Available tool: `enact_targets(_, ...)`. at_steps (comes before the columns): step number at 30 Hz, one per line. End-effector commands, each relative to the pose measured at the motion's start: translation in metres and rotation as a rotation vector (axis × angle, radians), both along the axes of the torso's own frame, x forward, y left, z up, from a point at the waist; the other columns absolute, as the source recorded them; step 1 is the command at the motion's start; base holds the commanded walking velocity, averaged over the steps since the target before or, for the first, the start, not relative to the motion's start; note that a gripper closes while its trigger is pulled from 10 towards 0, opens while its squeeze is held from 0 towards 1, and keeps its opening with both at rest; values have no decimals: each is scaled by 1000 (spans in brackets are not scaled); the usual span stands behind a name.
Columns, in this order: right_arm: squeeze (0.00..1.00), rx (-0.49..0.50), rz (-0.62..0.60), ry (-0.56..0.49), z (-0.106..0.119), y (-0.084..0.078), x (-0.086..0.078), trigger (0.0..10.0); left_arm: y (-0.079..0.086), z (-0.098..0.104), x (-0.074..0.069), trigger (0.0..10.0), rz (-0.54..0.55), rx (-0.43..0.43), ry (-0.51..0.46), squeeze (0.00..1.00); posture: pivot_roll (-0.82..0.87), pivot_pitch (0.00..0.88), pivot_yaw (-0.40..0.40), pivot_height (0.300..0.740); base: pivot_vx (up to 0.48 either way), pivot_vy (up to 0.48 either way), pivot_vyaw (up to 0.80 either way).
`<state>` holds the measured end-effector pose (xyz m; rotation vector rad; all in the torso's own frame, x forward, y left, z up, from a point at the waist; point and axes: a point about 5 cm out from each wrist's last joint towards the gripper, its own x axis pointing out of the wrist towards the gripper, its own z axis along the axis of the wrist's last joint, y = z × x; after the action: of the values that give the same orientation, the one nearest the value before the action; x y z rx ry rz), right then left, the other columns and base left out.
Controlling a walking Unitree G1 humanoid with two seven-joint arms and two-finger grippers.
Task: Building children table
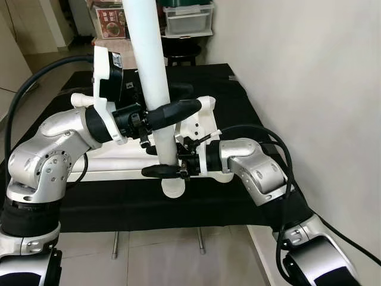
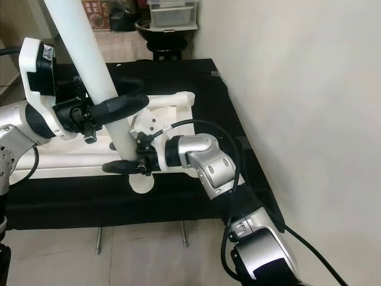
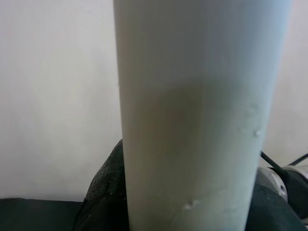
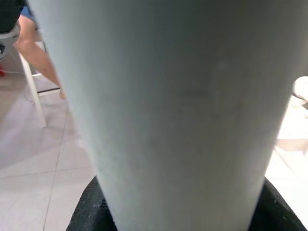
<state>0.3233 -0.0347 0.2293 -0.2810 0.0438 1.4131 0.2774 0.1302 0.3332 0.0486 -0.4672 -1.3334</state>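
Gripping white table leg (image 1: 152,71): left gripper (image 1: 156,116) clamped mid-shaft, right gripper (image 1: 168,170) clamped near its foot; rigid, smooth, likely slippery

A smooth, matt white plastic-looking leg (image 1: 152,71) stands over a matt black cloth (image 1: 232,202), between glossy silver metal arms (image 1: 56,146).

A white table leg (image 1: 152,83) stands nearly upright at frame centre, its foot in the air near the white tabletop (image 1: 128,158) lying on a black cloth (image 1: 238,107). The left gripper (image 1: 175,112) clamps it mid-frame; the right gripper (image 1: 162,161) grasps it lower down.
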Motion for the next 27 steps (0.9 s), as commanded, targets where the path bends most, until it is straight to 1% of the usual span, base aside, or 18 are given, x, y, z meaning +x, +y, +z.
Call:
enact_targets(1, 0, -38, 13, 69, -13, 21, -7, 0, -31, 8, -17, 0, -218, 7, -60, 0, -93, 9, 7, 740, 0, 0, 0)
enact_targets(7, 0, -17, 1, 98, -14, 21, -8, 0, -30, 11, -17, 0, -224, -3, -70, 0, -98, 6, 8, 740, 0, 0, 0)
enact_targets(10, 0, 6, -26, 109, -14, 19, -6, 0, -29, 12, -16, 0, -204, -15, -84, 0, -97, 3, 10, 740, 0, 0, 0)
enact_targets(11, 0, 27, -62, 102, -11, 17, -1, 0, -27, 15, -11, 6941, -142, -59, -72, 0, -97, 5, 11, 740, 0, 0, 0)
enact_targets(12, 0, 27, -62, 102, -11, 17, -1, 0, -27, 15, -11, 6941, -142, -59, -72, 0, -97, 5, 11, 740, 0, 0, 0)
enact_targets(13, 0, 54, -112, 78, -7, 13, 6, 0, -22, 19, -3, 10000, -56, -122, -65, 1000, -96, 8, 12, 740, 0, 0, 0)
enact_targets(14, 0, 54, -112, 78, -7, 13, 6, 0, -22, 19, -3, 10000, -56, -122, -65, 1000, -96, 8, 12, 740, 0, 0, 0)
enact_targets(15, 0, 88, -200, 47, 1, 6, 17, 0, -10, 25, 7, 10000, 75, -200, -58, 1000, -95, 13, 13, 740, 0, 0, 0)
enact_targets(16, 0, 112, -259, 28, 6, 1, 24, 0, -1, 28, 13, 10000, 162, -251, -53, 1000, -95, 13, 13, 740, 0, 0, 0)
enact_targets(17, 0, 112, -259, 28, 6, 1, 24, 0, -1, 28, 13, 10000, 162, -251, -53, 1000, -95, 13, 13, 740, 0, 0, 0)
enact_targets(19, 0, 171, -428, -21, 20, -14, 41, 0, 27, 37, 20, 10000, 350, -378, -57, 1000, -94, 34, 14, 740, 0, 0, 0)
enact_targets(20, 0, 195, -510, -46, 26, -23, 49, 0, 43, 41, 19, 10000, 425, -439, -58, 1000, -93, 41, 12, 740, 0, 0, 0)
enact_targets(21, 0, 195, -510, -46, 26, -23, 49, 0, 43, 41, 19, 10000, 425, -439, -58, 1000, -93, 41, 12, 740, 0, 0, 0)
enact_targets(22, 0, 221, -637, -96, 36, -38, 58, 0, 65, 46, 14, 10000, 535, -525, -64, 1000, -88, 69, 9, 740, 0, 0, 0)
enact_targets(23, 0, 222, -684, -120, 39, -44, 62, 0, 72, 48, 11, 10000, 571, -550, -68, 1000, -88, 69, 9, 740, 0, 0, 0)
enact_targets(24, 0, 222, -684, -120, 39, -44, 62, 0, 72, 48, 11, 10000, 571, -550, -68, 1000, -88, 69, 9, 740, 0, 0, 0)
enact_targets(25, 0, 236, -788, -165, 45, -57, 68, 0, 83, 47, 4, 10000, 649, -572, -77, 1000, -85, 100, 8, 740, 0, 0, 0)
enact_targets(27, 0, 254, -858, -182, 49, -66, 71, 0, 86, 41, 1, 10000, 692, -550, -71, 1000, -79, 119, 3, 740, 0, 0, 0)
